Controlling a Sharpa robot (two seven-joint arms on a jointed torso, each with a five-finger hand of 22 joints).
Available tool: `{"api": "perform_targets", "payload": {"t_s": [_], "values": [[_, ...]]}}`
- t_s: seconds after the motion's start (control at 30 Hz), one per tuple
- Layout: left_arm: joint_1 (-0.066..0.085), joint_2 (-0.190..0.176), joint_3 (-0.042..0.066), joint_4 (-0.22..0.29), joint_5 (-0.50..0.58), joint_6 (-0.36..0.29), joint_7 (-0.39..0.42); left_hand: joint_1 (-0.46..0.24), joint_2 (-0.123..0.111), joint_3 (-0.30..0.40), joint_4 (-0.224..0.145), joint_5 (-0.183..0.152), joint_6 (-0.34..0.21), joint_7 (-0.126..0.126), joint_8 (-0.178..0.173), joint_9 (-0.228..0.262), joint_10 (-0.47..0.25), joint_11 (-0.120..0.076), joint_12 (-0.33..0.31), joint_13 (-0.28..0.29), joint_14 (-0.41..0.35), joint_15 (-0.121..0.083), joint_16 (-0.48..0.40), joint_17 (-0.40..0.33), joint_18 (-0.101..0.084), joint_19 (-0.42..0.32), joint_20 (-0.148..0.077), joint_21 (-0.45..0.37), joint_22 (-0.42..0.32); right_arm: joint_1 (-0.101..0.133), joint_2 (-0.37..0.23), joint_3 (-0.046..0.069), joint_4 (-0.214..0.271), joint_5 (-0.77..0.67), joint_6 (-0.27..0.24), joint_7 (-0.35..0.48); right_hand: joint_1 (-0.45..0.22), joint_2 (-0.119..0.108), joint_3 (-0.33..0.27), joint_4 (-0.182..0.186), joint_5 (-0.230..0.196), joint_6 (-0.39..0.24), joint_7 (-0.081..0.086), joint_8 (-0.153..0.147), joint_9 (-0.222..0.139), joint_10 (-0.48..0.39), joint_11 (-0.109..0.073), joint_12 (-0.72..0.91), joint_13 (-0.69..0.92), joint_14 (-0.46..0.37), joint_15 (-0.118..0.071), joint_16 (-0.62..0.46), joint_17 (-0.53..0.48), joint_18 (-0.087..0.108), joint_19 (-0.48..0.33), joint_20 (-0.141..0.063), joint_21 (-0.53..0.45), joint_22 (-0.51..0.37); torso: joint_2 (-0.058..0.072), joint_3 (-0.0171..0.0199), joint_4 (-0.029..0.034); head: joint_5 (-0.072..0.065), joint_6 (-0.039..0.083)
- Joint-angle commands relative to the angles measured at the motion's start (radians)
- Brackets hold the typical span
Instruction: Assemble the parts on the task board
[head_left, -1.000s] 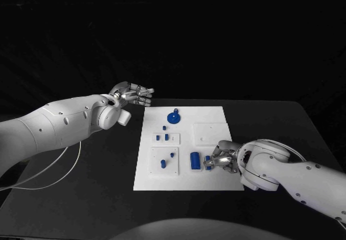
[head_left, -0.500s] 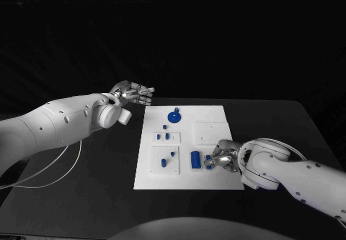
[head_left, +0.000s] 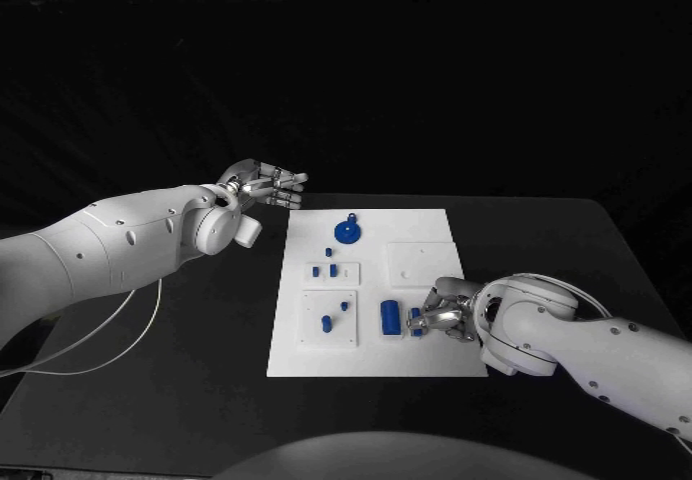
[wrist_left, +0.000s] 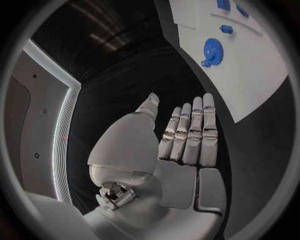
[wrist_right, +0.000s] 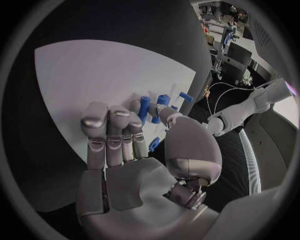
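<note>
Parts (head_left: 391, 318), right hand (head_left: 443, 318) unmoved

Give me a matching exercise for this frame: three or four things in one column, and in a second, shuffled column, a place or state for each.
Column 1:
1. left robot hand
2. right robot hand
3. blue gear
4. blue cylinder

Column 2:
A. lies flat on the task board at its far end
B. holds nothing, fingers straight, off the board beside its far left corner
C. over the board's near right part, fingers on a small blue part
D. lies on the board just left of the right robot hand

Pairs: 1-B, 2-C, 3-A, 4-D
</note>
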Motion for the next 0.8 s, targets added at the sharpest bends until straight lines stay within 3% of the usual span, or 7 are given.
{"api": "perform_targets", "payload": {"t_s": [0.03,0.33,0.4,0.5,0.57,0.63,0.8], "values": [[0.001,0.0,0.001,0.003,-0.001,0.013,0.004,-0.002,-0.006,-0.003,0.002,-0.004,0.001,-0.001,0.004,0.0,-0.005,0.0,0.0,0.001,-0.007,0.001,-0.004,0.0,0.009,0.004,-0.002,0.002,-0.001,-0.012,0.002,-0.011,-0.004,-0.013,0.058,-0.009,-0.002,0.008,0.156,-0.16,0.001,-0.002,-0.004,-0.001,-0.001,-0.002,-0.006,-0.007,-0.001,0.002,-0.005,-0.007,0.001,0.001,0.06,-0.001,-0.006,0.091,0.0,0.0002,-0.0001,0.003,0.001],[0.001,0.0,0.001,0.003,-0.001,0.013,0.002,-0.002,-0.006,-0.003,0.002,-0.004,0.001,-0.001,0.004,0.0,-0.005,0.0,0.0,0.001,-0.007,0.001,-0.004,0.0,0.009,0.004,-0.002,0.002,-0.001,-0.012,0.002,-0.012,-0.006,-0.021,0.055,-0.007,-0.003,0.005,0.151,-0.16,-0.008,-0.003,-0.005,-0.001,0.001,-0.003,-0.007,-0.01,-0.004,0.003,-0.005,-0.008,0.001,0.001,0.06,-0.001,-0.009,0.091,0.0,0.0001,-0.0004,0.004,0.0],[0.001,0.0,0.001,0.003,-0.001,0.013,0.002,-0.002,-0.006,-0.003,0.002,-0.004,0.001,-0.001,0.004,0.0,-0.005,0.0,0.0,0.001,-0.007,0.001,-0.004,0.0,0.009,0.004,-0.002,0.002,-0.001,-0.012,0.002,-0.013,-0.007,-0.023,0.053,-0.007,0.001,0.0,0.112,-0.16,-0.011,-0.008,-0.012,-0.001,0.005,0.001,-0.009,-0.01,-0.006,0.004,-0.005,-0.009,0.001,0.0,0.061,-0.001,-0.008,0.091,0.0,0.0001,-0.0004,0.004,0.0],[0.001,0.0,0.001,0.003,-0.001,0.013,0.002,-0.002,-0.006,-0.003,0.002,-0.004,0.001,-0.001,0.004,0.0,-0.005,0.0,0.0,0.001,-0.007,0.001,-0.004,0.0,0.009,0.004,-0.002,0.002,-0.001,-0.012,0.002,-0.013,-0.008,-0.025,0.05,-0.006,-0.003,-0.006,0.065,-0.146,-0.075,-0.007,-0.03,-0.004,-0.014,0.003,-0.013,-0.005,-0.004,0.005,-0.007,-0.008,0.002,-0.001,0.061,-0.001,-0.011,0.09,0.0,0.0003,-0.0003,0.004,0.0],[0.001,0.0,0.001,0.003,-0.001,0.013,0.002,-0.002,-0.006,-0.003,0.002,-0.004,0.001,-0.001,0.004,0.0,-0.005,0.0,0.0,0.001,-0.007,0.001,-0.004,0.0,0.009,0.004,-0.002,0.002,-0.001,-0.012,0.002,-0.013,-0.009,-0.025,0.047,-0.005,0.009,-0.012,0.024,-0.123,-0.125,0.002,-0.035,-0.004,-0.067,-0.002,-0.015,-0.001,-0.002,0.005,-0.007,-0.008,0.003,-0.003,0.061,-0.003,-0.014,0.088,0.0,0.0003,-0.0005,0.005,-0.001],[0.001,0.0,0.001,0.003,-0.001,0.013,0.002,-0.002,-0.005,-0.006,0.0,-0.005,-0.001,0.0,0.004,0.0,-0.006,0.001,0.0,0.001,-0.007,0.001,-0.004,0.0,0.009,0.004,-0.002,0.002,-0.002,-0.012,0.002,-0.014,-0.009,-0.026,0.045,-0.004,0.019,-0.021,0.004,-0.098,-0.154,0.01,-0.035,-0.004,-0.102,-0.004,-0.015,0.001,-0.002,0.005,-0.008,-0.009,0.002,-0.003,0.061,-0.004,-0.014,0.087,0.0,0.0004,-0.0003,0.005,-0.001],[0.001,0.0,0.001,0.003,-0.001,0.013,0.001,-0.002,-0.005,-0.006,0.0,-0.005,-0.001,0.0,0.004,0.0,-0.006,0.001,0.0,0.001,-0.007,0.001,-0.004,0.0,0.009,0.004,-0.002,0.002,-0.002,-0.012,0.001,-0.014,-0.01,-0.026,0.042,-0.004,0.03,-0.038,-0.034,-0.038,-0.236,0.018,-0.034,-0.002,-0.128,-0.005,-0.014,0.003,-0.004,0.005,-0.007,-0.012,0.0,-0.003,0.061,-0.004,-0.017,0.084,0.0,0.0004,-0.0002,0.005,-0.001]]}}
